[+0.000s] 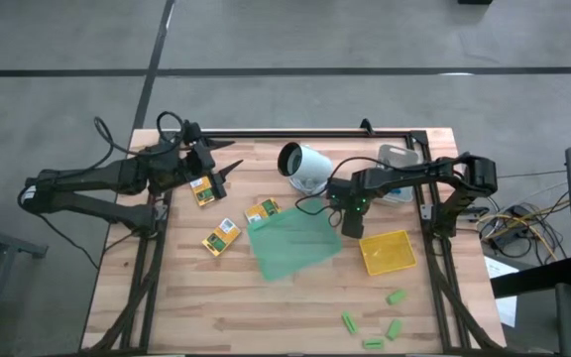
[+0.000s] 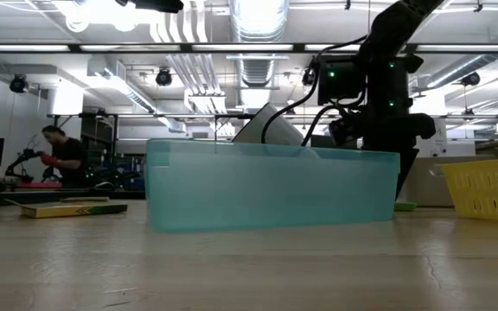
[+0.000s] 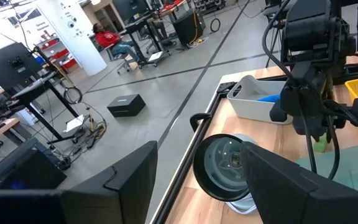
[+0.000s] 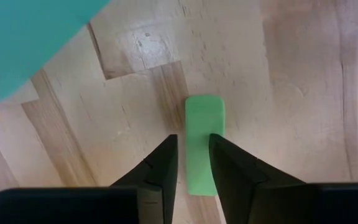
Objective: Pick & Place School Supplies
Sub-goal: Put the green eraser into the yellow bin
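My right gripper [image 4: 194, 146] points down at the table between the translucent green tray [image 1: 293, 245] and the yellow tray [image 1: 387, 252]. It is part open over a light-green block [image 4: 204, 115], which also shows under it in the left wrist view [image 3: 319, 145]. Three yellow-and-green packets [image 1: 203, 189] [image 1: 221, 237] [image 1: 263, 211] lie flat on the table's left half. Several more green blocks [image 1: 396, 297] [image 1: 348, 320] lie near the front right. My left gripper [image 1: 228, 171] hangs open and empty above the far left. My right gripper has one finger over one of the block's long sides [image 4: 194, 124] and the other just clear of the block, near one end of the block. The fingers [image 4: 224, 158] come from above, pointing down, and lie across the block's width. The block lies flat on the wooden table, and its far end sticks out past the fingertips.
A white bin [image 3: 260, 102] with something blue in it stands at the far right. A white round device [image 1: 305, 167] stands at the far middle. A black rail [image 1: 305, 132] runs along the far edge. Bare wood shows at the front left.
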Robot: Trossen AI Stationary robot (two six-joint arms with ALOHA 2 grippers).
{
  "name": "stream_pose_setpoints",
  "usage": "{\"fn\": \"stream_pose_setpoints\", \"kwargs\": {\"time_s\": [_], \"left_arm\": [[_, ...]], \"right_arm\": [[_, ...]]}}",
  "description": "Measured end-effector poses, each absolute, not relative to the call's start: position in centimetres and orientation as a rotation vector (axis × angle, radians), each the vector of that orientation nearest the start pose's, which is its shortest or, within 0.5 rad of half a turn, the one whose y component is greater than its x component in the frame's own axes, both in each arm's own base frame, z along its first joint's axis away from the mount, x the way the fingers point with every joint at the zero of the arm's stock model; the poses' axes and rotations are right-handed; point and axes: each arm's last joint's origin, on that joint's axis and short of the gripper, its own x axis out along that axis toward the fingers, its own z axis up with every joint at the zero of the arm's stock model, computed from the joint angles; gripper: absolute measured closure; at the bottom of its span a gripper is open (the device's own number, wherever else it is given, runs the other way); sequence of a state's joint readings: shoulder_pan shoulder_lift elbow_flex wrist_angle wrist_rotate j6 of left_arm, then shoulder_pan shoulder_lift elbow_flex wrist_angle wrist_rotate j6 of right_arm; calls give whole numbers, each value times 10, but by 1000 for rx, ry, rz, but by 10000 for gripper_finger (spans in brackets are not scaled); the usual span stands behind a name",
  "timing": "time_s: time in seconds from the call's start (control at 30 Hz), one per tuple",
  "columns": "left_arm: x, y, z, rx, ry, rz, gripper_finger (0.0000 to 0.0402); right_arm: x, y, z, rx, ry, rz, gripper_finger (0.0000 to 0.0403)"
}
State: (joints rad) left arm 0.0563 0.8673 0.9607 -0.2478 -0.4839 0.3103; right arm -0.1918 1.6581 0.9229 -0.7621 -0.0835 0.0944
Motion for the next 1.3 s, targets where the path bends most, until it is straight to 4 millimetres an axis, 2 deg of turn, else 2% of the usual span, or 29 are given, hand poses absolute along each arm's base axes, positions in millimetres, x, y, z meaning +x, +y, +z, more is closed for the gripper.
{"fn": "stream_pose_setpoints", "kwargs": {"time_s": [0.23, 0.6, 0.77, 0.93, 1.13, 1.3], "left_arm": [[179, 24, 373, 335, 235, 512, 165], [179, 24, 373, 335, 235, 512, 165], [179, 24, 373, 335, 235, 512, 165], [179, 24, 373, 335, 235, 512, 165], [179, 24, 373, 335, 235, 512, 165], [179, 24, 373, 335, 235, 512, 165]], "right_arm": [[265, -49, 146, 291, 1466, -144, 294], [263, -48, 142, 296, 1471, -140, 297], [262, -48, 150, 301, 1442, -145, 296], [260, -49, 164, 196, 1392, -131, 296], [258, -48, 165, 55, 1391, -7, 296], [259, -47, 161, 29, 1337, 81, 296]]}}
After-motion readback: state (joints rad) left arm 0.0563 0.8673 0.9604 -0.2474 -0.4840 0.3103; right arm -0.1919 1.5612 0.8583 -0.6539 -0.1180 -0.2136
